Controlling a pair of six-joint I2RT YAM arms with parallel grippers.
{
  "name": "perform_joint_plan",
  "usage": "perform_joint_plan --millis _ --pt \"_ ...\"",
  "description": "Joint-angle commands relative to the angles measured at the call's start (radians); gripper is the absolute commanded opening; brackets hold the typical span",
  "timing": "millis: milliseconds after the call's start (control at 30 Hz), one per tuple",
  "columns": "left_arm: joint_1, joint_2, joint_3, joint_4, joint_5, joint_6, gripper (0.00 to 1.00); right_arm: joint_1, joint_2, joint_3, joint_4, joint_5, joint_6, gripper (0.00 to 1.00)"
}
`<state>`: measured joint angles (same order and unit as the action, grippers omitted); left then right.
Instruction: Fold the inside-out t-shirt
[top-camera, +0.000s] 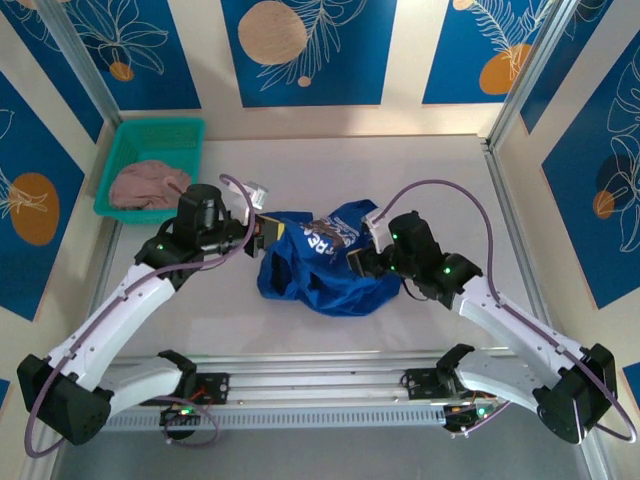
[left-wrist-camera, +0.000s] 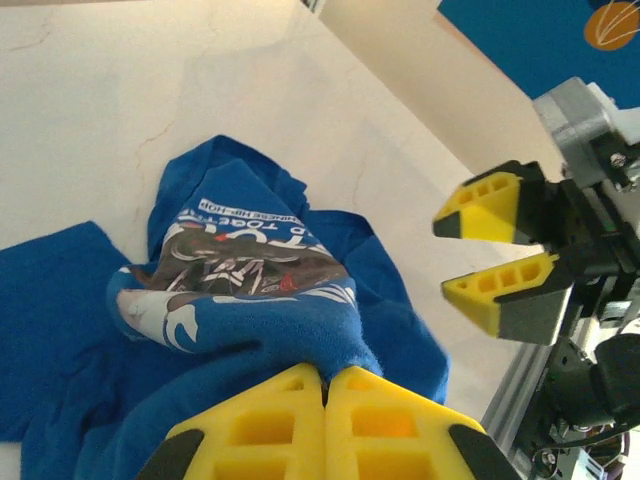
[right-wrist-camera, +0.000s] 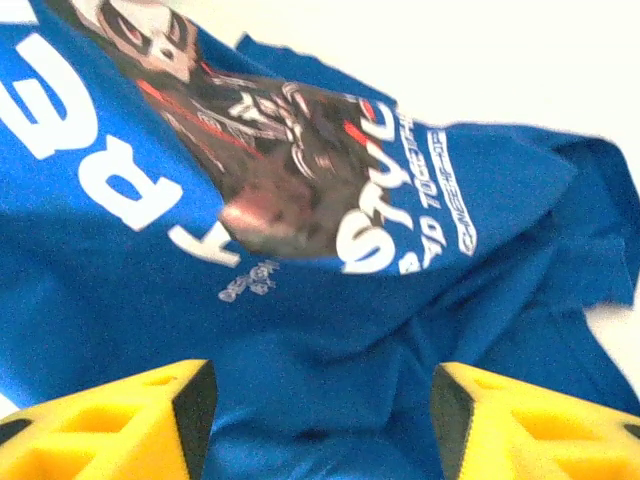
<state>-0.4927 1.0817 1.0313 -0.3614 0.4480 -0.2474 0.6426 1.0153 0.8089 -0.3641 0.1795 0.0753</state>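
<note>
**A:** Where is the t-shirt (top-camera: 325, 265)?

**B:** It's crumpled in a heap in the middle of the tabletop (top-camera: 420, 170), between the two arms. A printed patch and white lettering face up.

**A:** What are the left fingers (left-wrist-camera: 325, 392) doing?

**B:** They're pressed together with a fold of blue cloth pinched between their tips, at the far-left edge of the heap.

**A:** And the right fingers (top-camera: 361, 262)?

**B:** They're spread wide over the right side of the heap. There's cloth below the gap, but they hold nothing.

**A:** Anything else nearby?

**B:** A green basket (top-camera: 128, 150) sits in the far-left corner with a pinkish cloth (top-camera: 148, 186) inside. It's well apart from the shirt and just to the far left of the left wrist. A purple cable (top-camera: 445, 186) arcs above the right arm, and another loops by the left wrist.

**A:** What bounds the space?

**B:** A metal frame post (top-camera: 505, 215) runs along the right edge, and patterned blue wall panels (top-camera: 300, 50) close off the far side. The rail (top-camera: 320, 385) that carries both arm bases lies along the near edge.

**A:** Where is there free room?

**B:** There's bare tabletop beyond the shirt towards the far wall, and more to its right up to the frame. A narrower strip lies between the shirt and the near rail.
</note>
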Motion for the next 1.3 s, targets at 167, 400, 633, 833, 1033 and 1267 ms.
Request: perform_joint_plan --millis 167,400,633,833,1033,1267 --pt "0.011 -0.013 0.050 -0.026 0.035 0.033 0.00 0.168 0.095 0.022 0.164 -0.139 -0.187 0.73" --pt "0.011 -0.019 0.053 -0.040 0.031 0.032 0.00 0.239 0.195 0.022 0.238 -0.097 -0.155 0.70" --pt "0.009 -0.024 0.058 -0.141 -0.353 -0.016 0.00 0.150 0.169 0.089 0.173 -0.156 -0.057 0.00" --pt "-0.010 0.077 0.113 -0.284 -0.636 -0.009 0.35 -0.023 0.099 0.022 0.388 -0.631 0.268 0.00" --pt "-0.104 -0.038 0.026 -0.242 -0.531 -0.038 0.59 -0.039 0.152 0.074 0.441 -0.622 0.450 0.00" --pt "-0.288 -0.114 -0.170 -0.090 -0.397 -0.116 0.65 -0.085 0.180 0.098 0.433 -0.627 0.539 0.00"
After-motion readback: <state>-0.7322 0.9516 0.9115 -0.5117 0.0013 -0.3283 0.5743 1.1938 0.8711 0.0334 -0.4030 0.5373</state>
